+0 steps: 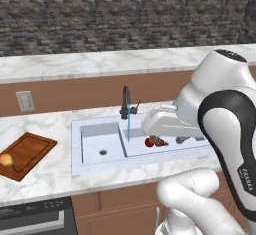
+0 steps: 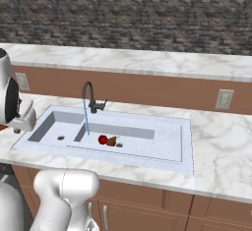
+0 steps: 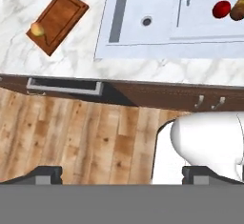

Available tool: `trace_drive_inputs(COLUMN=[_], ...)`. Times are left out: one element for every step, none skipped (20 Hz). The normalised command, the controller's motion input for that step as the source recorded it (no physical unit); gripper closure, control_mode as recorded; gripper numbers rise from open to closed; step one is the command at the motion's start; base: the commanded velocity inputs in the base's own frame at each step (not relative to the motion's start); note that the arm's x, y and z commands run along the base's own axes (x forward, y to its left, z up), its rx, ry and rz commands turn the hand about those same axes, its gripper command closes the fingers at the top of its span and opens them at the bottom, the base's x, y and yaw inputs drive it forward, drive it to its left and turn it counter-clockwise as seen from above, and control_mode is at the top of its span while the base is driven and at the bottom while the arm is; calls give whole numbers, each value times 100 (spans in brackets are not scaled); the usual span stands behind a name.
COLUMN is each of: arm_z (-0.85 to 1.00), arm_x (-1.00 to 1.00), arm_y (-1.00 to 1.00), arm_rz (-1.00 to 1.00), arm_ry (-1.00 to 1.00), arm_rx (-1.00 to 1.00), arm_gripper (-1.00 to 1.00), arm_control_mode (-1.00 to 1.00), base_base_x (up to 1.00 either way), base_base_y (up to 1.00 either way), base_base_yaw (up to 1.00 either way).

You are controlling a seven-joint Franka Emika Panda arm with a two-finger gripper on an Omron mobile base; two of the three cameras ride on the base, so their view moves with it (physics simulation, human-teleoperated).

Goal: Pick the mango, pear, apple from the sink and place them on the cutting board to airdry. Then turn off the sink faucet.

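Looking down from the left base view, the mango sits at the near corner of the cutting board on the table, close to the edge, so a nudge while adding fruit could probably roll it off; the apple and pear lie touching in the right basin of the sink, where the sink faucet runs a thin stream that could wet or shift them. The arm's bulky elbow blocks this view of the sink's right end. From the right base view, apple and pear rest just beside the stream, the pear's outline too small to read well. From the hand view, the gripper points down from high above the floor, jaws spread fully and holding nothing, with board, mango and sink far ahead; a descent from here risks striking the table's edge.
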Motion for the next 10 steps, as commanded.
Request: trace_drive_inputs(arm_z=[0,0,0,0,0,0,0,0,0,0], arm_x=[0,0,0,0,0,0,0,0,0,0], arm_y=[-80,-80,-83,-81,-79,-75,-69,-65,-63,-68], arm_rz=[-21,-21,-19,-18,-17,-14,-11,-8,-6,-8], arm_ry=[18,17,17,15,14,11,4,0,0,0], arm_rx=[-7,-8,-8,-8,-9,-9,-12,-15,-17,-18], arm_gripper=[-100,-100,-100,-100,-100,-100,-100,-100,-100,-100], arm_control_mode=[-100,-100,-100,-100,-100,-100,-100,-100,-100,-100], base_base_x=[0,0,0,0,0,0,0,0,0,0], base_base_y=[0,0,0,0,0,0,0,0,0,0], base_base_yaw=[0,0,0,0,0,0,0,0,0,0])
